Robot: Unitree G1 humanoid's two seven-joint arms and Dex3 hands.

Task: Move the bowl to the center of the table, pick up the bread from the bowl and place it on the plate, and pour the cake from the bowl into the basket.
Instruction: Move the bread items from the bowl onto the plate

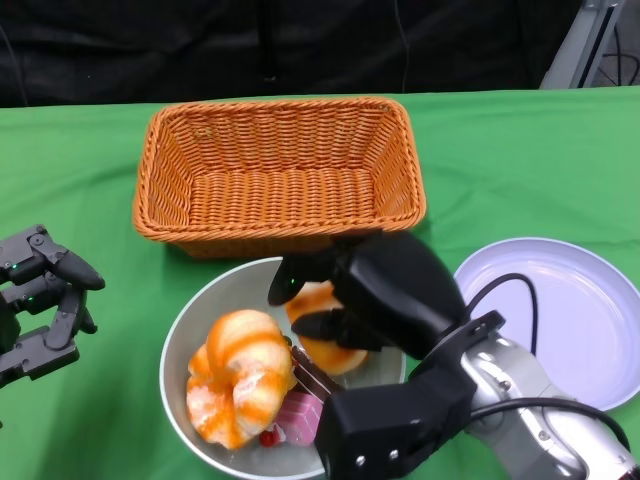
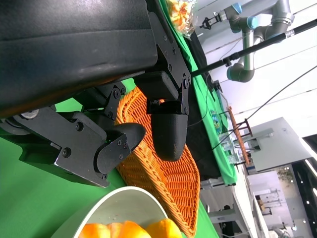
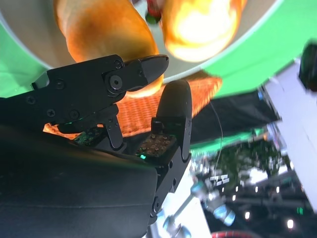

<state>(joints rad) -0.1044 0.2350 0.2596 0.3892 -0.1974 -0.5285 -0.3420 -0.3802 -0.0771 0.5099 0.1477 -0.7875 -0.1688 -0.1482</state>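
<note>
A grey bowl (image 1: 175, 345) sits in front of me, just short of the orange wicker basket (image 1: 280, 170). It holds a twisted orange-and-white bread (image 1: 240, 375), a second orange bread (image 1: 318, 300) and a pink cake slice (image 1: 300, 415). My right hand (image 1: 385, 290) hovers over the bowl with its fingers nearly closed by the second bread. In the right wrist view one fingertip (image 3: 148, 64) lies against a bread (image 3: 99, 29), while the basket (image 3: 136, 111) shows through the gap between the fingers. My left hand (image 1: 45, 300) stays nearly closed at the left, holding nothing.
A lavender plate (image 1: 570, 310) lies to the right of the bowl on the green tablecloth. The basket stands close behind the bowl, almost touching its far rim. The left wrist view shows the basket (image 2: 163, 178) and the bowl's rim (image 2: 119, 208) beyond my left hand (image 2: 133, 129).
</note>
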